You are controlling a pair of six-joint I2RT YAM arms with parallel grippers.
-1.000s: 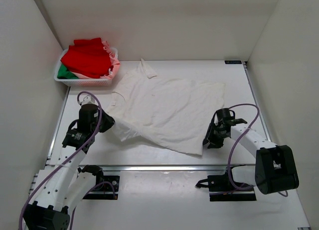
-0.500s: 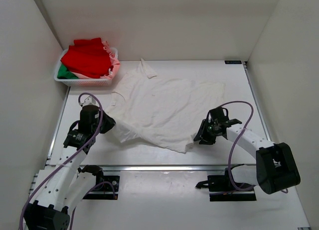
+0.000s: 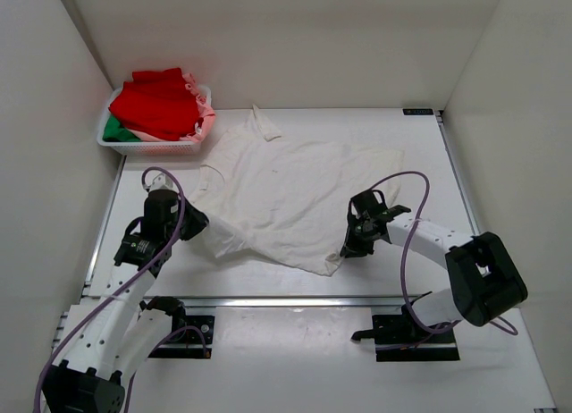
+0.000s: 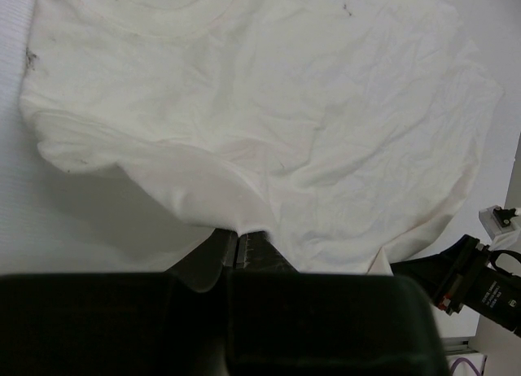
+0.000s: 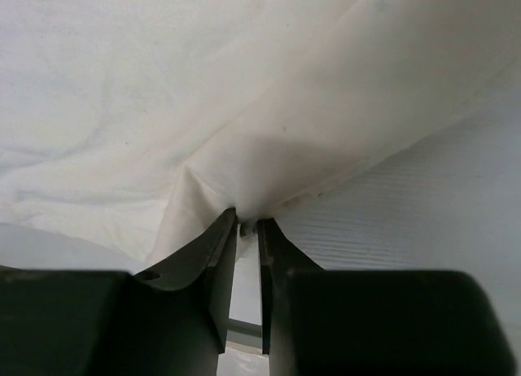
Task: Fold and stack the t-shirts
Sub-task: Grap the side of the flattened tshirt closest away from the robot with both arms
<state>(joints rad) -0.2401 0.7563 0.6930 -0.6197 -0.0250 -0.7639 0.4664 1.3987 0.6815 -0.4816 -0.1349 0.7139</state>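
Note:
The large wrinkled off-white t-shirt (image 3: 295, 194) lies spread across the middle of the table. My left gripper (image 3: 192, 223) is at the shirt's near-left edge, shut on a fold of the cloth (image 4: 220, 205), with its jaws together under the fabric. My right gripper (image 3: 349, 248) is at the near-right hem, and its narrow jaws pinch a raised ridge of the same shirt (image 5: 269, 160). A red t-shirt (image 3: 161, 100) tops the pile in the basket, with green (image 3: 114, 130) and pale pink (image 3: 204, 125) cloth showing beneath it.
The white mesh basket (image 3: 147, 147) stands at the far-left corner against the wall. White walls close in the table on the left, back and right. A metal rail (image 3: 295, 301) runs along the near edge in front of the arm bases.
My right gripper has slid left along the near hem, closed on the cloth, and bunched the shirt's near-right corner inward. The left arm has held still.

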